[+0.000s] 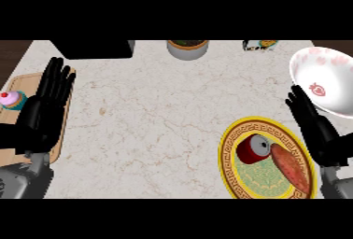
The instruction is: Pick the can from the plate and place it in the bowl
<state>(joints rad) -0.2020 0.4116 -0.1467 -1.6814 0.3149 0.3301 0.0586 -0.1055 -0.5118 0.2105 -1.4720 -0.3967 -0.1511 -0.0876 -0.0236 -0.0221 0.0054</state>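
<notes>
A red can [253, 149] with a silver top lies on its side on the yellow-rimmed plate [238, 184] at the lower right. An orange-red sausage-like food [289, 164] lies beside it on the same plate. The white bowl [324, 84] with pink markings stands at the right edge, just beyond the plate. My right hand [317, 128] is open, fingers straight, at the plate's right side and below the bowl, a short way from the can. My left hand [43, 107] rests open at the left edge, fingers up.
A wooden board [15, 83] at the left edge carries a pink cupcake [10, 99]. Along the back edge stand a black box [93, 48], a grey pot [187, 49] and a small patterned item [260, 45]. Marble counter [151, 116] stretches between the hands.
</notes>
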